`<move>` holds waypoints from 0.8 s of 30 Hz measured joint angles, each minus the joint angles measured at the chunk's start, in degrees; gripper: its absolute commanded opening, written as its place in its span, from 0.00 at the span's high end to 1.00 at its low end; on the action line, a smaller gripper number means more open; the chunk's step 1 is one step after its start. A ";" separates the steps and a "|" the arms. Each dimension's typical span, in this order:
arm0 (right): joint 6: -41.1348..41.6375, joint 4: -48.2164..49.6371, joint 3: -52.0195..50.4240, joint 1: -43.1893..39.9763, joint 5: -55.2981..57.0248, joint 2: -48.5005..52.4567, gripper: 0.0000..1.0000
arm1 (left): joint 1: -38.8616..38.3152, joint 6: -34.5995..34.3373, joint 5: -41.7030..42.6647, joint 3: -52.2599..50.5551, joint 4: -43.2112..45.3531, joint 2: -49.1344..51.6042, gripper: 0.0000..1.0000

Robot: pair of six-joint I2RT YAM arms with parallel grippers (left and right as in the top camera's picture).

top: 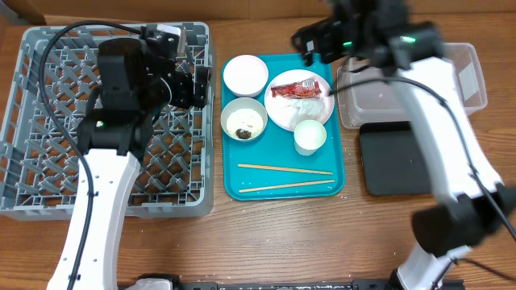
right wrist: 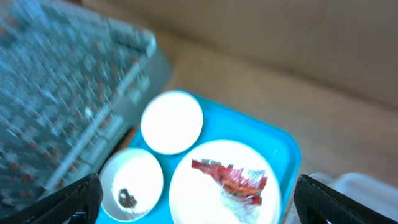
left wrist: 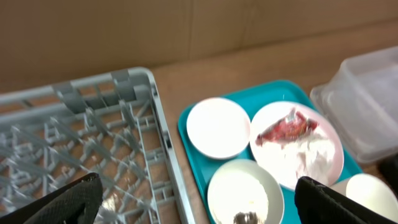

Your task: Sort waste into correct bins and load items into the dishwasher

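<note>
On the teal tray (top: 282,179) a round plate (top: 282,113) carries a red wrapper (top: 298,89) and a white napkin (top: 306,108). Beside it stand a pinkish-white bowl (top: 244,75), a pale bowl (top: 243,119) holding a brown scrap, and a small cup (top: 310,136). The grey dish rack (top: 48,185) fills the left side. My left gripper (top: 197,84) hangs open over the rack's right edge, to the left of the pale bowl (left wrist: 244,193). My right gripper (top: 310,40) hovers open over the tray's far edge, with the wrapper (right wrist: 230,177) below it. Neither holds anything.
Two chopsticks (top: 286,169) lie across the tray's near half. A clear tub (top: 468,76) sits at the far right, partly under my right arm, with a black tray (top: 395,161) in front of it. The right wrist view is blurred.
</note>
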 measured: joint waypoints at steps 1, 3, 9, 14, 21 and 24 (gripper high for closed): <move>-0.11 0.02 0.00 0.83 0.68 2.25 0.00 | 0.00 0.00 -0.02 0.00 -0.61 0.72 0.00; -0.24 0.28 0.00 1.95 0.92 6.14 0.00 | 0.00 0.00 0.00 0.02 -1.53 2.27 0.00; 1.79 3.41 0.02 2.45 0.68 14.78 0.12 | 0.00 0.00 -0.04 0.02 -2.40 6.71 0.01; 5.92 3.87 0.00 2.45 6.73 20.09 0.13 | 0.00 0.00 -1.66 0.02 -2.47 8.26 0.00; 8.76 0.83 -0.02 2.40 11.41 24.76 0.13 | 0.00 0.00 -3.50 0.02 -2.36 8.26 0.00; 9.94 -1.36 -0.02 2.40 11.87 25.05 0.13 | 0.00 0.00 -3.74 0.02 -2.34 8.26 0.00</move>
